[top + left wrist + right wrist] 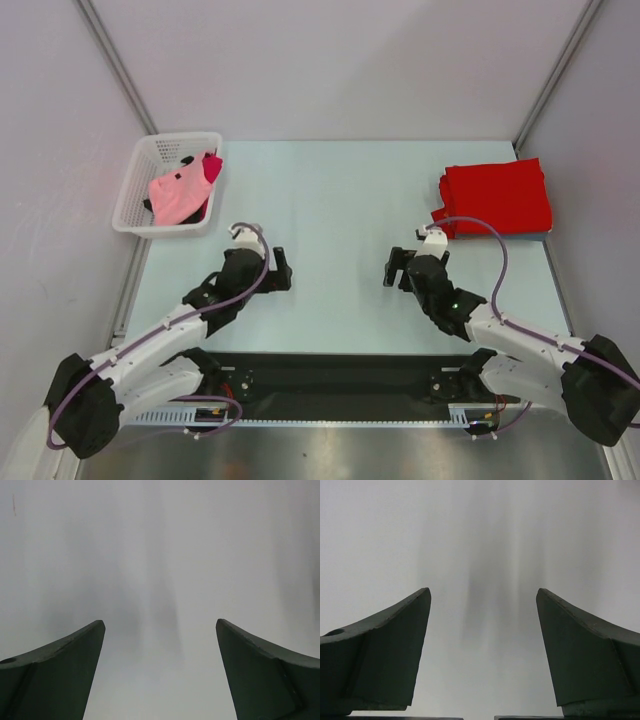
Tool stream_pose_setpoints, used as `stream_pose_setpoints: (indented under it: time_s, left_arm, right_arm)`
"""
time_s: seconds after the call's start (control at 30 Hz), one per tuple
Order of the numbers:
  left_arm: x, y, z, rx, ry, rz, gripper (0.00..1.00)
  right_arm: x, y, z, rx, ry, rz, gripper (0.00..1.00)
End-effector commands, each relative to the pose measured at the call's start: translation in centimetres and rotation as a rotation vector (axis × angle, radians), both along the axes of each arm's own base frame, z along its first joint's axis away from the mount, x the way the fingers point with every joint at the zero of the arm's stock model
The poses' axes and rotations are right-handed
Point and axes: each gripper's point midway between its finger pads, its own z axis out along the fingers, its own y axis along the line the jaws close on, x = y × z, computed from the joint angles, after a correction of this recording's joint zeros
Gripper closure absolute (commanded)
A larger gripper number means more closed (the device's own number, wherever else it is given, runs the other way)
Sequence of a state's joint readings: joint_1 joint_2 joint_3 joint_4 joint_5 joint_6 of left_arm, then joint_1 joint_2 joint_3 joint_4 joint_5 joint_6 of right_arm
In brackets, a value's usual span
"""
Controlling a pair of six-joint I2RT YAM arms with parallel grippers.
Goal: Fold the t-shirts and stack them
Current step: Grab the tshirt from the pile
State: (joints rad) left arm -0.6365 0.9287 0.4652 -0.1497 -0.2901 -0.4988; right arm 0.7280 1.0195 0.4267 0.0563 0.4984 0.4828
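Note:
A folded red t-shirt (497, 198) lies at the table's back right corner. A salmon pink t-shirt (177, 195) sits crumpled in the white basket (140, 168) at the back left, with a bit of brighter red cloth (212, 167) beside it. My left gripper (283, 268) is moving over the table's near middle, open, nothing between its fingers (60, 670). My right gripper (397, 268) mirrors it to the right, open and empty, fingers (385, 655) spread over bare table. Both wrist views show only the pale tabletop.
The basket stands partly over the table's left edge. Grey walls enclose the table on three sides. A black rail with the arm bases (340, 385) runs along the near edge.

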Motion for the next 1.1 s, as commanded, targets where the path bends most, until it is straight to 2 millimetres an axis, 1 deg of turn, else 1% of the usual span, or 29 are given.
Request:
stream_pose_setpoints:
  time_s: [0.0,0.03,0.1,0.13,0.2,0.23,0.27,0.3,0.33,0.37,0.4,0.43,0.47,0.5,0.53,0.57,0.6,0.63,0.7,0.73,0.77,0.8,0.83,0.9,0.97,1.0,1.03,1.07]
  left_arm:
    - [3.0,0.4,5.6,-0.132,-0.088,0.139,0.02]
    - [4.0,1.3,6.9,-0.160,-0.089,0.199,0.03]
    - [5.4,2.4,8.4,-0.222,-0.097,0.273,0.04]
    - [7.1,3.8,9.8,-0.241,-0.117,0.328,0.06]
    - [8.8,5.4,11.0,-0.262,-0.127,0.382,0.09]
    - [10.4,7.4,13.1,-0.276,-0.167,0.436,0.10]
    - [11.5,8.3,12.5,-0.262,-0.140,0.470,0.11]
    - [12.2,9.7,12.7,-0.261,-0.140,0.514,0.12]
    - [13.1,11.8,13.6,-0.268,-0.158,0.573,0.13]
    - [14.0,12.5,12.7,-0.263,-0.134,0.591,0.14]
    - [14.5,13.3,12.6,-0.260,-0.133,0.615,0.15]
    - [15.6,14.7,12.0,-0.247,-0.116,0.651,0.15]
    - [15.9,15.4,12.8,-0.242,-0.137,0.664,0.15]
    - [16.7,15.8,11.3,-0.214,-0.101,0.681,0.16]
    - [17.7,16.4,12.0,-0.207,-0.115,0.696,0.18]
    - [18.2,16.9,11.6,-0.188,-0.102,0.706,0.19]
    - [19.0,17.1,9.4,-0.159,-0.047,0.721,0.22]
    - [20.0,17.1,10.1,-0.160,-0.052,0.722,0.25]
    - [20.8,17.5,8.8,-0.139,-0.020,0.743,0.29]
    - [21.5,18.1,7.9,-0.131,-0.002,0.764,0.31]
    - [21.8,18.9,7.4,-0.131,0.001,0.791,0.32]
    - [22.4,19.2,7.4,-0.133,-0.012,0.801,0.34]
    - [23.2,19.5,6.5,-0.123,0.003,0.812,0.37]
    - [24.1,19.8,5.7,-0.118,0.012,0.825,0.44]
    - [25.0,20.2,5.0,-0.115,0.031,0.839,0.47]
    - [25.1,20.4,4.8,-0.110,0.041,0.844,0.51]
    - [25.5,20.8,5.3,-0.110,0.030,0.854,0.58]
    - [25.6,20.7,5.2,-0.109,0.032,0.852,0.64]
  right_arm:
    - [0.7,-1.2,1.8,0.038,-0.049,-0.106,0.11]
    - [0.7,-1.3,1.8,0.050,-0.053,-0.111,0.11]
    - [0.6,-1.7,1.9,0.073,-0.063,-0.143,0.12]
    - [0.6,-1.8,1.9,0.072,-0.062,-0.149,0.13]
    - [0.4,-2.2,1.8,0.071,-0.053,-0.161,0.16]
    - [0.3,-2.3,1.9,0.075,-0.055,-0.165,0.18]
    - [0.0,-2.5,1.4,0.058,-0.035,-0.167,0.21]
    - [-0.2,-2.8,1.4,0.059,-0.037,-0.176,0.23]
    - [-0.2,-3.3,1.4,0.056,-0.042,-0.196,0.25]
    - [-0.3,-3.7,1.2,0.060,-0.040,-0.214,0.26]
    - [-0.3,-3.8,1.3,0.071,-0.046,-0.221,0.27]
    - [-0.3,-3.6,1.5,0.086,-0.059,-0.204,0.27]
    - [-0.3,-3.5,1.5,0.085,-0.063,-0.191,0.27]
    - [-0.4,-3.5,1.5,0.083,-0.064,-0.187,0.27]
    - [-0.4,-3.6,1.7,0.087,-0.074,-0.189,0.27]
    - [-0.5,-3.8,1.6,0.082,-0.073,-0.194,0.27]
    - [-0.5,-3.9,1.5,0.083,-0.073,-0.200,0.27]
    - [-0.5,-4.0,1.5,0.084,-0.075,-0.198,0.27]
    - [-0.6,-4.0,1.4,0.083,-0.073,-0.198,0.27]
    - [-0.6,-4.0,1.5,0.082,-0.073,-0.195,0.27]
    - [-0.5,-4.0,1.6,0.086,-0.076,-0.198,0.27]
    - [-0.5,-4.1,1.5,0.087,-0.075,-0.200,0.27]
    - [-0.5,-4.1,1.6,0.091,-0.077,-0.201,0.27]
    - [-0.6,-4.1,1.4,0.088,-0.072,-0.196,0.28]
    - [-0.6,-4.1,1.3,0.087,-0.071,-0.196,0.27]
    - [-0.6,-4.1,1.3,0.089,-0.069,-0.197,0.27]
    - [-0.6,-4.1,1.4,0.093,-0.071,-0.198,0.28]
    - [-0.6,-4.1,1.4,0.093,-0.070,-0.196,0.28]
